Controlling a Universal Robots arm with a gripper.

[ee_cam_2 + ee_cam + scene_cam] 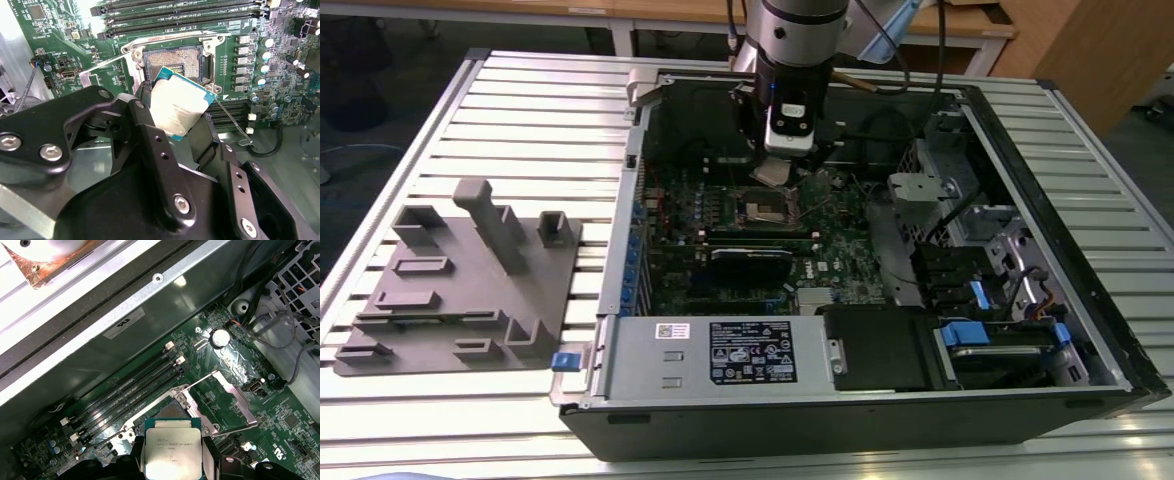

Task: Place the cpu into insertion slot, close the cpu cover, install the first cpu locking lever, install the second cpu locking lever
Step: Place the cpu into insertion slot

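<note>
My gripper [775,168] hangs inside the open computer case, shut on the cpu [771,173]. The cpu [179,106] is a pale silvery square chip, tilted, pinched at two opposite edges between the black fingers [145,132]. It is just above and beside the insertion slot [173,60], a dark square socket with a shiny rim on the green board. In the first wrist view the cpu [172,447] hovers at the near edge of the insertion slot [172,412]. The cpu cover [235,395] stands swung open beside the socket, and a thin wire lever [231,121] is raised.
Long black memory slots [180,15] run beside the socket. The case wall [125,325] rises close behind them. Power supply [714,350] and drive bays [987,300] sit inside the case at the exterior view's bottom and right. A grey fixture [460,280] lies on the slatted table [520,120].
</note>
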